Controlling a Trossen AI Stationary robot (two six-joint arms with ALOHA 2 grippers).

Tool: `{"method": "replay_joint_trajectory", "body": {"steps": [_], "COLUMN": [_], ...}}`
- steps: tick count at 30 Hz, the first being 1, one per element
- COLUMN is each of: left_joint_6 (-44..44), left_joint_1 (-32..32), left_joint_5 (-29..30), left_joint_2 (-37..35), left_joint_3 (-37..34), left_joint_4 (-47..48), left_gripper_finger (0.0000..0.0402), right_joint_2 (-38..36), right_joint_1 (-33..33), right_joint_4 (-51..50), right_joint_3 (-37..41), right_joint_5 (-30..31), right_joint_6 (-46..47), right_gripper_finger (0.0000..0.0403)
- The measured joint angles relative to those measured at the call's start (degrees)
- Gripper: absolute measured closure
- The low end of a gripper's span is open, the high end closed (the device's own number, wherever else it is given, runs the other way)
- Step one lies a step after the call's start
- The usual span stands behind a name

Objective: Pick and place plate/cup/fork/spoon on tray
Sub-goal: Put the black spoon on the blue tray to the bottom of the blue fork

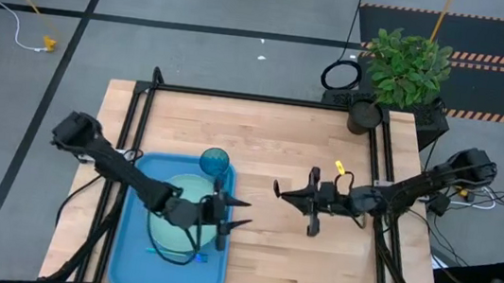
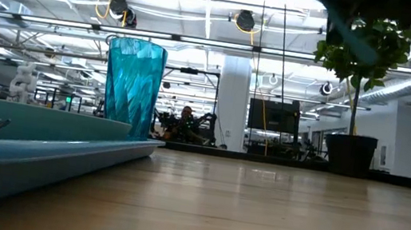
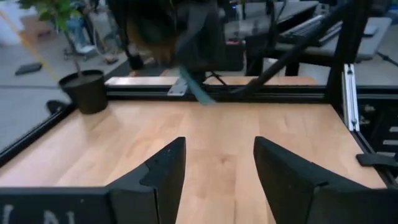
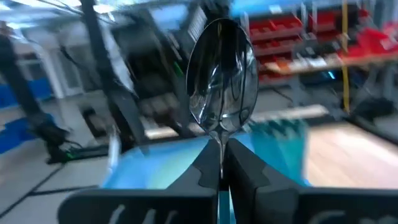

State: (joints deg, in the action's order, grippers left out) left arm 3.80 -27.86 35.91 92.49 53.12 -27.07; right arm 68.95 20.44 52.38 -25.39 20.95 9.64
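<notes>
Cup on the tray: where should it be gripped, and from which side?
The cup stands upright, mouth open, at the far corner of the tray, with the plate close on its near side. It is probably best taken from straight above, jaws across the rim, one inside and one outside.

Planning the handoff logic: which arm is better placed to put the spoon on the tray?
The left. The right gripper is already shut on the spoon, raised off the table just beside the tray. The left gripper is open and empty over the tray's edge, near the plate.
</notes>
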Motion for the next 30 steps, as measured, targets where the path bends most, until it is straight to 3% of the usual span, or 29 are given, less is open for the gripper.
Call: {"method": "replay_joint_trajectory", "body": {"steps": [7,20,24,30], "left_joint_6": [-5.0,-4.4,-4.0,-3.0], "left_joint_1": [1.5,0.8,0.7,0.8], "left_joint_5": [-1.8,-5.3,-5.5,-5.7], "left_joint_2": [9.2,15.3,15.2,15.2], "left_joint_3": [0.6,9.9,10.0,10.0], "left_joint_4": [-15.8,-16.1,-16.3,-16.1], "left_gripper_finger": [0.0204,0.0107,0.0123,0.0204], "right_joint_2": [4.3,18.1,19.7,19.9], "right_joint_1": [4.8,6.3,6.3,6.3], "right_joint_4": [3.1,7.0,8.4,10.1], "right_joint_3": [-6.9,-18.9,-19.9,-19.8], "right_joint_5": [0.0,-7.6,-7.8,-7.6], "right_joint_6": [-6.9,-12.5,-13.6,-15.0], "right_gripper_finger": [0.0401,0.0400,0.0400,0.0399]}}
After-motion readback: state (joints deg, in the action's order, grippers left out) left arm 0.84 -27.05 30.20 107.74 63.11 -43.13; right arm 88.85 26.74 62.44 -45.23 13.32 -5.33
